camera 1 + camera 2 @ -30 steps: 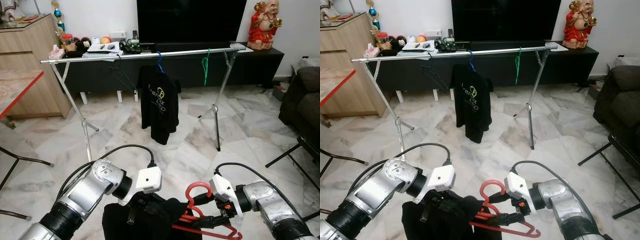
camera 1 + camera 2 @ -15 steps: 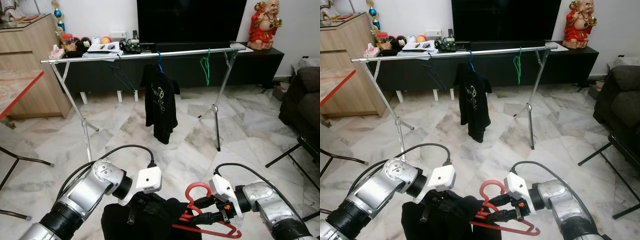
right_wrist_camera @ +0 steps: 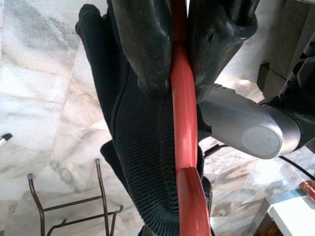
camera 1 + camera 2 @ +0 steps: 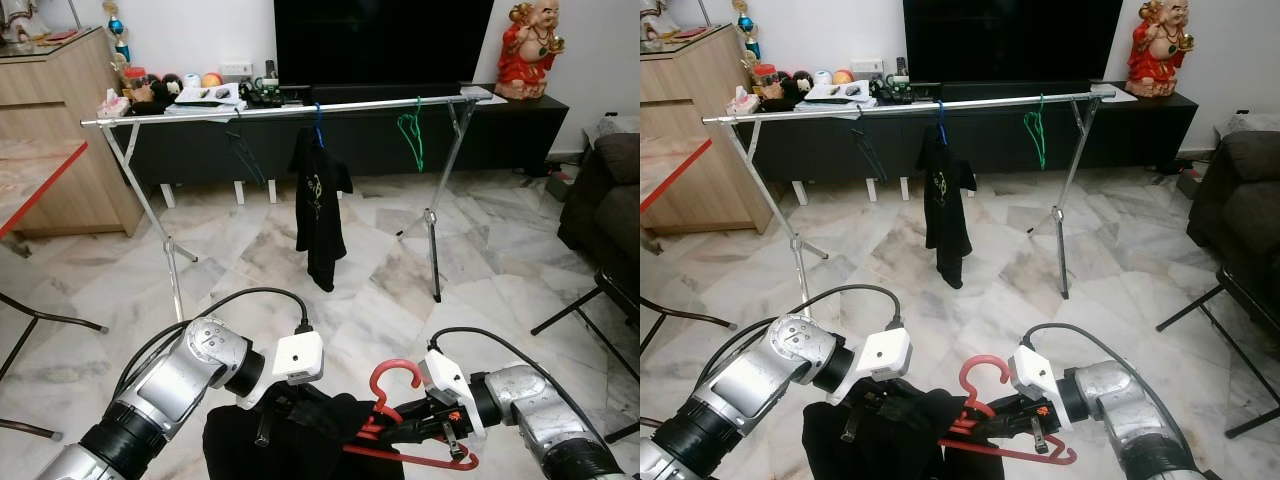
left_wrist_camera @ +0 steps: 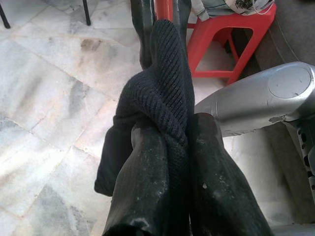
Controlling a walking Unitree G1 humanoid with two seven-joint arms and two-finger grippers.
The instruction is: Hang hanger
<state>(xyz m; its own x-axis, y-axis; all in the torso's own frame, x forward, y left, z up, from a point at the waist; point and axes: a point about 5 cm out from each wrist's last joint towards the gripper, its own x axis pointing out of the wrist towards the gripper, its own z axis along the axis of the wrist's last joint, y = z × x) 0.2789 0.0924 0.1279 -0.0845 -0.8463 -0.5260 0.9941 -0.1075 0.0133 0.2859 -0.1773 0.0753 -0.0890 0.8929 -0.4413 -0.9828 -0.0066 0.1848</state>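
Red plastic sits clamped between the right gripper (image 4: 415,432) fingers (image 3: 142,44): one red hanger (image 4: 395,405), low before the robot. The left gripper (image 4: 275,420) fingers (image 5: 147,187) pinch one black garment (image 4: 300,440) beside it. Beyond, one rail (image 4: 280,110) carries three hangers and one black shirt (image 4: 320,205).

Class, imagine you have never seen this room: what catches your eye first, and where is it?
Nearest, the right gripper clamps a red hanger while the left gripper pinches a black garment. Behind them, a silver rail carries a hanging black shirt and a green hanger.
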